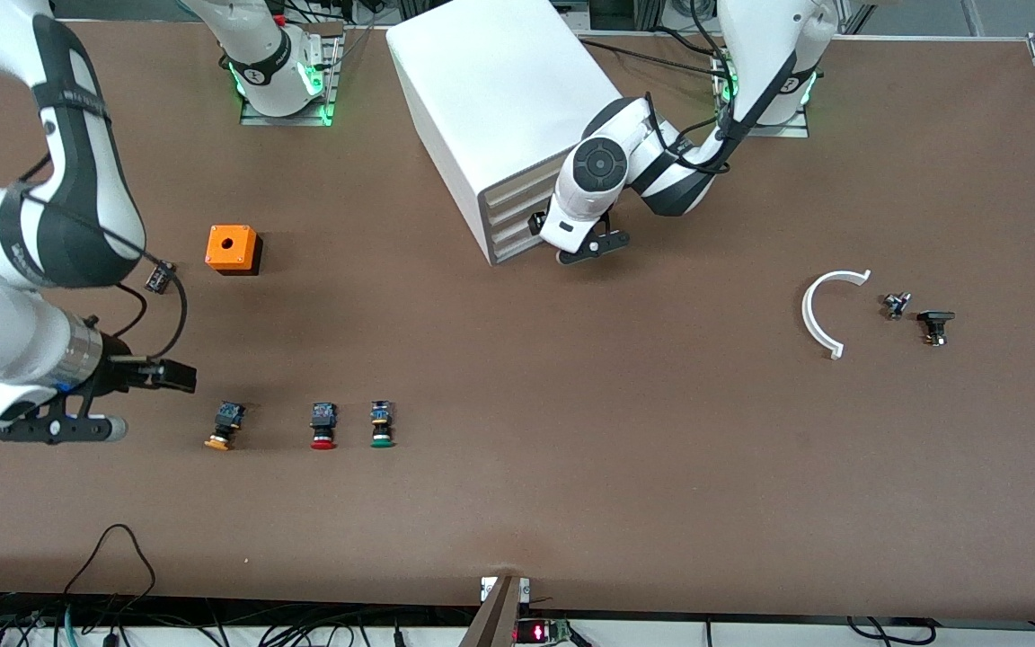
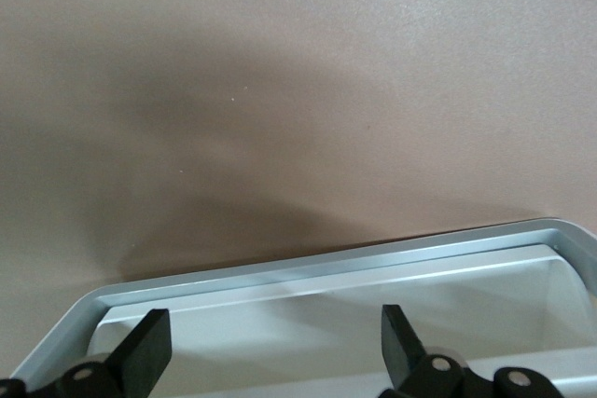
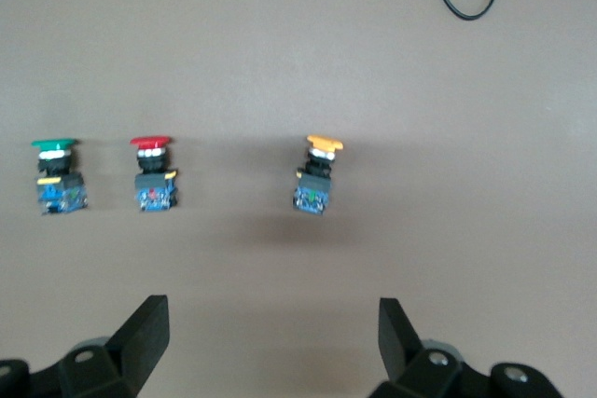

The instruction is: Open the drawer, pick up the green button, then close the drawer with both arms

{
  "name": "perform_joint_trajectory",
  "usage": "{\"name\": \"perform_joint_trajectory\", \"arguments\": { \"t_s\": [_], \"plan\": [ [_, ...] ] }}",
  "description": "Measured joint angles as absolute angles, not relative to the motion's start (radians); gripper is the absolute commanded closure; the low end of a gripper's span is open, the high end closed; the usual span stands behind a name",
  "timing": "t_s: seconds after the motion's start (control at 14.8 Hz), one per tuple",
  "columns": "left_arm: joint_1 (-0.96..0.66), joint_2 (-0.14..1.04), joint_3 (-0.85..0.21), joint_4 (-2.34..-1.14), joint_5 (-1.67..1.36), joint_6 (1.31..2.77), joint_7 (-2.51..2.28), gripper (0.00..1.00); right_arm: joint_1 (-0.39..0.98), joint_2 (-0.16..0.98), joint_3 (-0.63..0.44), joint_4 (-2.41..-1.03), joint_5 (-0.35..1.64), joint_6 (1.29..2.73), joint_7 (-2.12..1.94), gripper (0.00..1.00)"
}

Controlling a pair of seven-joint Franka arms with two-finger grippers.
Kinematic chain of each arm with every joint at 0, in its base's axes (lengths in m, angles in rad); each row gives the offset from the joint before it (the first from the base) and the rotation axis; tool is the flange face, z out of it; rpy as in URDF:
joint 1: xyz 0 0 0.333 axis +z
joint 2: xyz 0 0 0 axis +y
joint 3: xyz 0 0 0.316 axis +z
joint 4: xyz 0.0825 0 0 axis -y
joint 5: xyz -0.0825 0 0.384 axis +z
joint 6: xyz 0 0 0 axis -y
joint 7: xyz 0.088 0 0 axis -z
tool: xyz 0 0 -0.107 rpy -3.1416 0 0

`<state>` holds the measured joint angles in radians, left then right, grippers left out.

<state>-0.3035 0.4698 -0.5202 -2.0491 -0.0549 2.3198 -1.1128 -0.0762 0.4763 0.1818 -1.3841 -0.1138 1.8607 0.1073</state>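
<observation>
Jaws of left gripper point(image 2: 270, 347) spread wide, both on the same side of the rim of a drawer point(image 2: 317, 272) at the cabinet point(image 1: 504, 108) front; what shows of the drawer is bare. Right gripper point(image 3: 270, 342) jaws also apart, gripping nothing, over the table point(image 1: 571, 467). Ahead of its jaws, a row: orange button point(image 3: 315, 174) closest, red button point(image 3: 152, 172) next, green button point(image 3: 56, 174) last, each apart. Orange box point(image 1: 232, 249), white arc point(image 1: 827, 310), small black parts point(image 1: 917, 316) lie elsewhere.
</observation>
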Motion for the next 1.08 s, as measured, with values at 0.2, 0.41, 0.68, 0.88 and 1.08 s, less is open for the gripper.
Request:
{"name": "perform_joint_trajectory", "arguments": {
  "t_s": [0.2, 0.41, 0.68, 0.88, 1.08],
  "plan": [
    [-0.303, 0.47, -0.522, -2.04, -0.055, 2.308, -1.113, 0.01, -0.077, 0.358, 0.181, -1.489, -0.114, 1.864, 0.108, 0.01],
    [-0.304, 0.47, -0.523, -2.036, -0.055, 2.292, -1.113, 0.01, -0.078, 0.253, 0.174, -1.57, -0.104, 1.861, 0.108, 0.01],
    [-0.301, 0.47, -0.523, -2.024, -0.055, 2.278, -1.112, 0.01, -0.08, 0.146, 0.158, -1.619, -0.089, 1.798, 0.108, 0.01],
    [-0.273, 0.468, -0.52, -1.921, -0.055, 2.151, -1.077, 0.01, -0.081, 0.089, 0.152, -1.625, -0.074, 1.753, 0.108, 0.01],
    [-0.2, 0.461, -0.514, -1.754, 0.009, 1.943, -0.954, 0.01, -0.081, 0.049, 0.152, -1.625, -0.073, 1.708, 0.108, 0.01]
  ]
}}
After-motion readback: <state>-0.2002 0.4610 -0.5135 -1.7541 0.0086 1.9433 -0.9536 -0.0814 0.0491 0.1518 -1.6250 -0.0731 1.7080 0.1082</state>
